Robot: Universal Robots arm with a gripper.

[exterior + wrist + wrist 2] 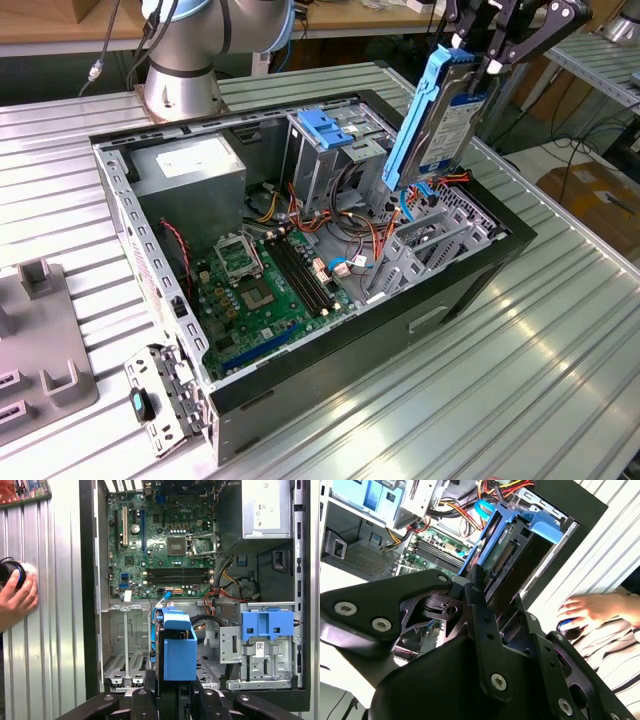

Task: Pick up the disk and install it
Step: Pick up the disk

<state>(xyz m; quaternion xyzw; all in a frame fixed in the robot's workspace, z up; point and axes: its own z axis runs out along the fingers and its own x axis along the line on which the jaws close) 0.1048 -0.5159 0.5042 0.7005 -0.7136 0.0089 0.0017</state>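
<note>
**Disk in the claw, above the case, not yet seated**

The pick-up part looks done. The disk is off the bench and hangs in the air over the open computer case. It is above the end of the case nearest the bench edge on the exterior view's right. The gripper is pressed together on the disk's upper end and pinches it by its broad faces, with the blue carrier rails running down from the grip.

The install part is not done. The disk stands on end, leaning a little, with its lower end just over the grey drive bay and not slid into it. The tall metal cage with the blue bracket stands beside the bay.

The arm reaches in from above, with its base at the bench's far edge, well apart from the claw. The wrist points roughly straight down into the case. In the first wrist view a person's hand rests on a small round device on the bench beside the case.
</note>
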